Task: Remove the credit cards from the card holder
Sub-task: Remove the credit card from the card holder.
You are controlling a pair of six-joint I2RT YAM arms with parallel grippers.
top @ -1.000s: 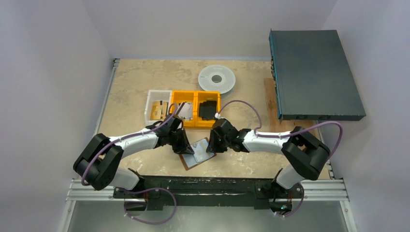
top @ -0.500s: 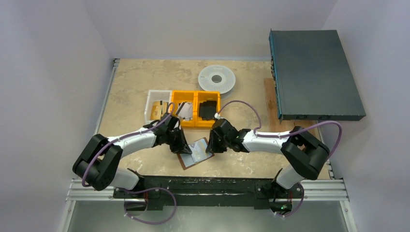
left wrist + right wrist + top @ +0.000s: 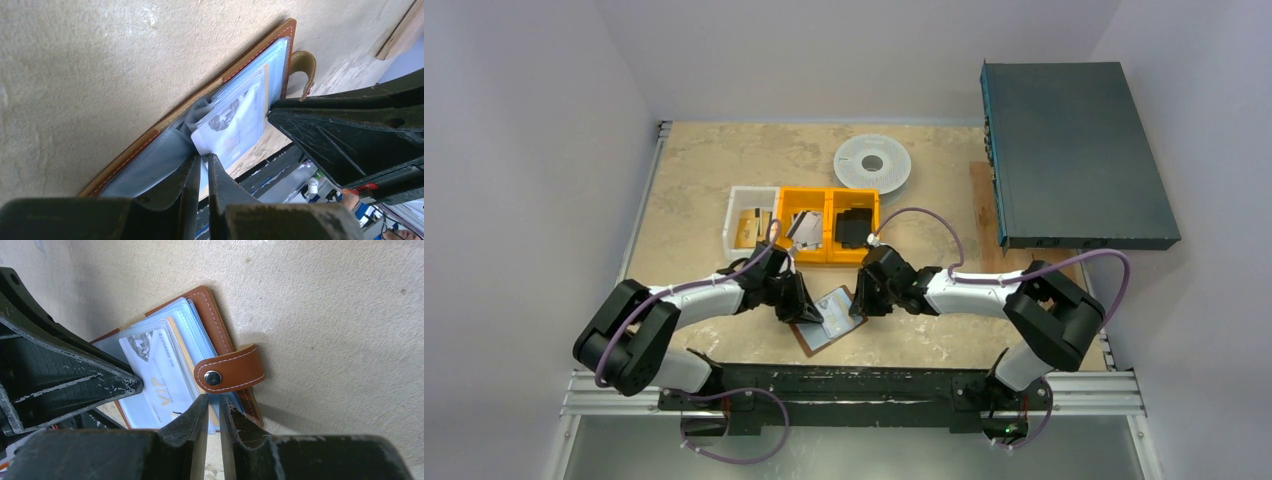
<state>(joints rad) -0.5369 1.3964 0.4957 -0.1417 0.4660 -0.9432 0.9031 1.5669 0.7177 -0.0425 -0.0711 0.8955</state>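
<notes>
Loosening perhaps, left jaws on credit card (image 3: 232, 125), card holder (image 3: 211, 315) unmoved

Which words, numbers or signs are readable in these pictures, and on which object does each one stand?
"VIP": on the white card in the card holder, right wrist view.
Small print beside it on that card: too small to read.
Faint marks on it, left wrist view: blurred.
</notes>
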